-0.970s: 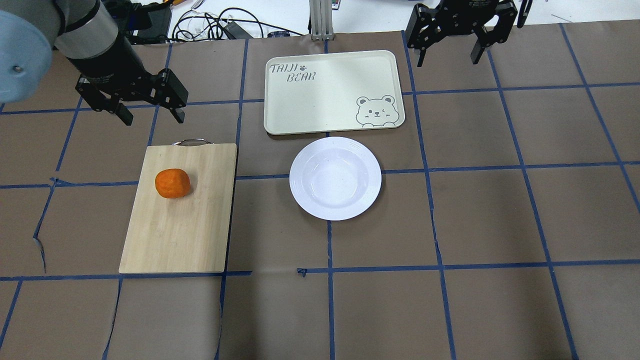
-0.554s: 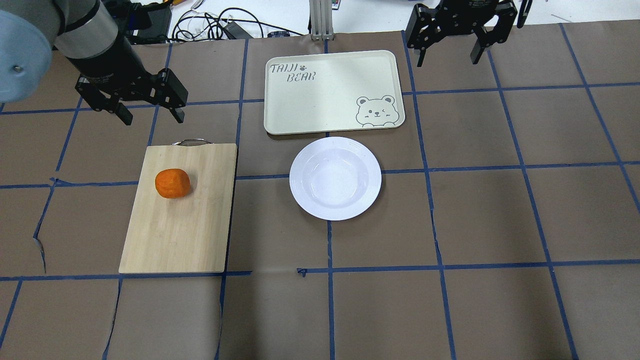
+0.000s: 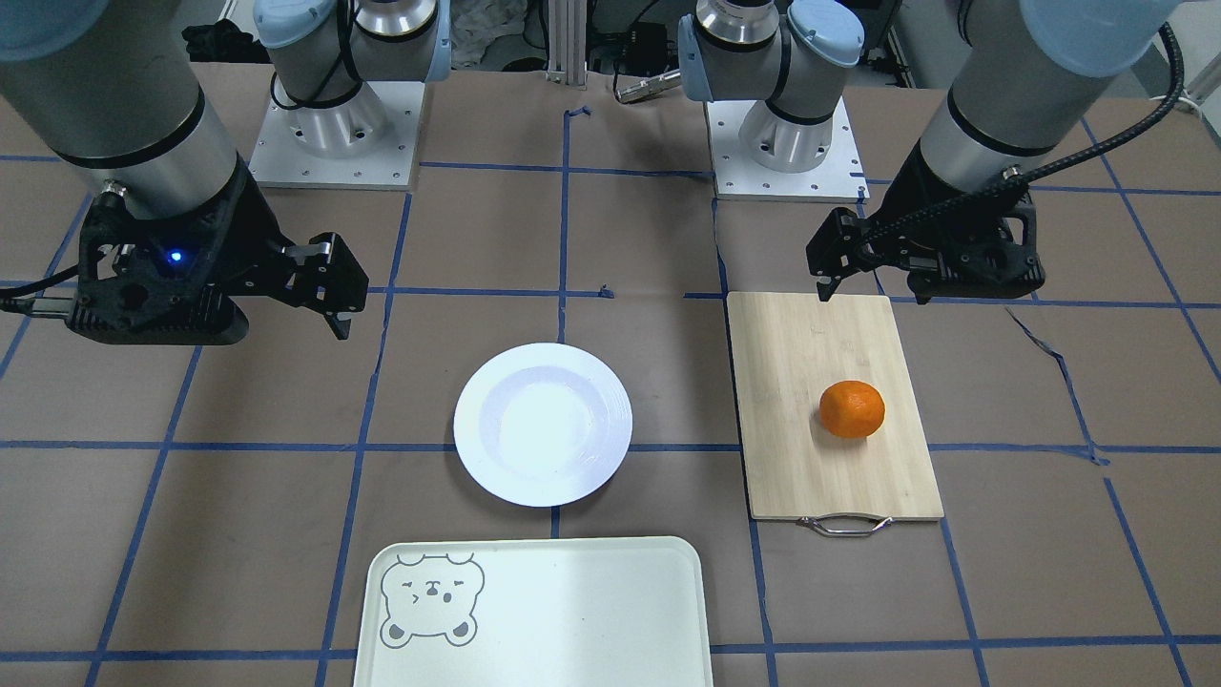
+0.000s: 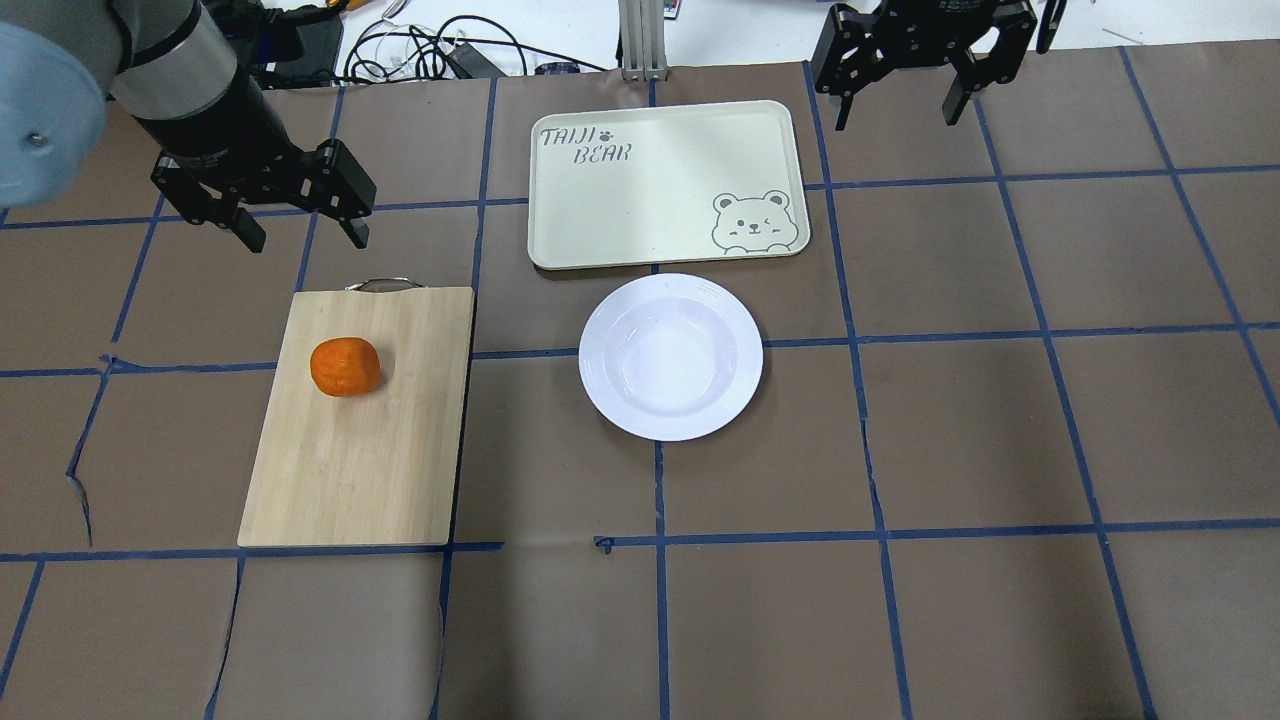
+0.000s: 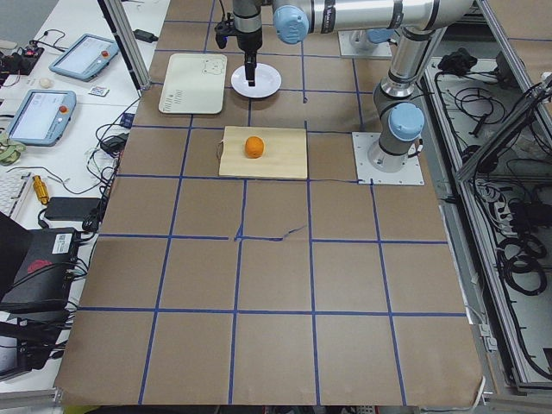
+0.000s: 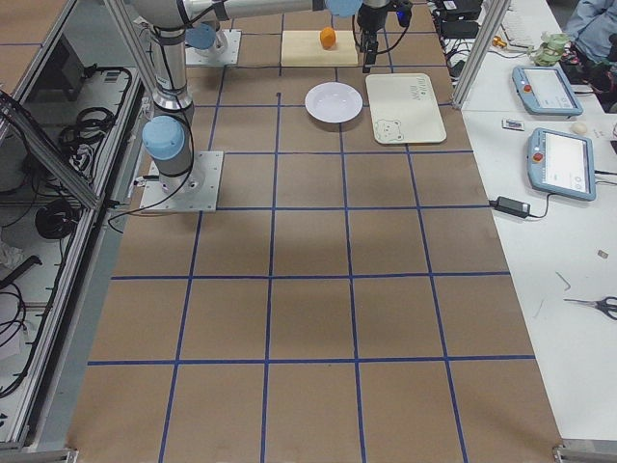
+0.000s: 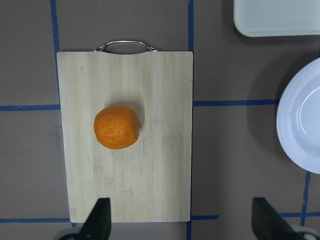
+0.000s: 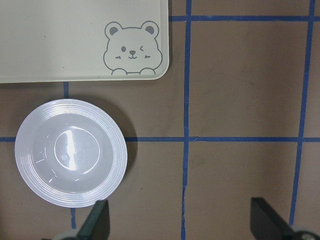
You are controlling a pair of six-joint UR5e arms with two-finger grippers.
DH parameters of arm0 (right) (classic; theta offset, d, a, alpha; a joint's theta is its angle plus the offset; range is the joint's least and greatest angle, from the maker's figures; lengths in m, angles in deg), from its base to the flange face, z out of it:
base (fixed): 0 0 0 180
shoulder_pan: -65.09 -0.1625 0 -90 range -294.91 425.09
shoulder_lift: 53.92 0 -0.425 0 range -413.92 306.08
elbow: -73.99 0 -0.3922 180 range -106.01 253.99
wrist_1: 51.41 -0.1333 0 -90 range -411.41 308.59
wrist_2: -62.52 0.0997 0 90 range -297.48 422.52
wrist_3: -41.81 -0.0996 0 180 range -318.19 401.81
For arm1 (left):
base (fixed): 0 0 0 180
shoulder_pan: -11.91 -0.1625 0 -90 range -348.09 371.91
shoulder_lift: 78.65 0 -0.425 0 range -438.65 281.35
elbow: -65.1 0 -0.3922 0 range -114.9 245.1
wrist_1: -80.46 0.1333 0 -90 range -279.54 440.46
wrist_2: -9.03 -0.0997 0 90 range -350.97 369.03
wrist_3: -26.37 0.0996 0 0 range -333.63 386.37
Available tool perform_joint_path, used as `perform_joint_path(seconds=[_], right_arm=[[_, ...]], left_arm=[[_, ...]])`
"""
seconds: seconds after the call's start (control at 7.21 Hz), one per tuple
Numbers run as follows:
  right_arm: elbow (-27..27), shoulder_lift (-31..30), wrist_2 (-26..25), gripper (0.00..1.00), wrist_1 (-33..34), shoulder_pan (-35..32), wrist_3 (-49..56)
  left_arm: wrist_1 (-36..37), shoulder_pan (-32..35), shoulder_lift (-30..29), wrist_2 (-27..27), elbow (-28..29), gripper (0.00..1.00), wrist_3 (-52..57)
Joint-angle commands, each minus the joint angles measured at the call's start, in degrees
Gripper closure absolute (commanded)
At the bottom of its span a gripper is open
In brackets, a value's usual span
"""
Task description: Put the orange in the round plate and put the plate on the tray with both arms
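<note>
The orange [image 4: 345, 366] lies on the far half of a bamboo cutting board [image 4: 350, 460], also seen in the left wrist view as the orange [image 7: 116, 127]. My left gripper [image 4: 303, 228] hovers open and empty high above the board. The round plate [image 4: 670, 357] sits empty at mid-table, right in front of the tray [image 4: 660, 185], which has a bear face in its near right corner. High over the table just right of the plate hangs my right gripper [image 4: 893, 108], open with nothing in it; its wrist view looks down on the plate [image 8: 70, 152].
The cutting board's metal handle [image 4: 380, 284] points away from the robot. Brown paper with blue tape lines covers the table [image 4: 900, 600]. Cables and a metal post [image 4: 636, 40] sit past the far edge.
The right gripper has stayed put. The left gripper, orange, plate and tray are where they were.
</note>
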State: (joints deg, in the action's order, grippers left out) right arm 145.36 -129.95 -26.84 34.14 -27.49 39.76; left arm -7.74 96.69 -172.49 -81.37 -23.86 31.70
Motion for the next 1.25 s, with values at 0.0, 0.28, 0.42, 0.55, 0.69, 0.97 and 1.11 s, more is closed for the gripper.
perform_joint_path(seconds=[0.0,0.28,0.42,0.55,0.69,0.97,1.11], right_arm=[[0.2,0.0,0.2,0.00,-0.2,0.2,-0.1],[1.0,-0.2,0.8,0.00,0.3,0.2,-0.1],[1.1,-0.2,0.8,0.00,0.4,0.2,-0.1],[1.1,-0.3,0.8,0.00,0.4,0.1,-0.1],[1.1,-0.3,0.8,0.00,0.3,0.1,-0.2],[1.6,-0.5,0.5,0.00,-0.1,0.0,-2.5],[1.6,-0.5,0.2,0.00,0.0,0.1,-2.5]], left_arm=[[2.6,-0.8,-1.8,-3.4,-0.9,0.00,0.8],[7.2,-0.8,-3.4,-13.6,-4.0,0.00,2.2],[8.1,-0.9,-3.8,-11.5,-6.1,0.00,1.8],[9.7,-2.4,-5.5,-10.2,-8.1,0.00,0.8],[12.3,-5.6,-6.2,-7.7,-9.9,0.00,0.7],[14.2,-10.8,-7.1,5.0,-12.6,0.00,1.3],[16.3,-10.9,-8.1,5.1,-13.0,0.00,0.4]])
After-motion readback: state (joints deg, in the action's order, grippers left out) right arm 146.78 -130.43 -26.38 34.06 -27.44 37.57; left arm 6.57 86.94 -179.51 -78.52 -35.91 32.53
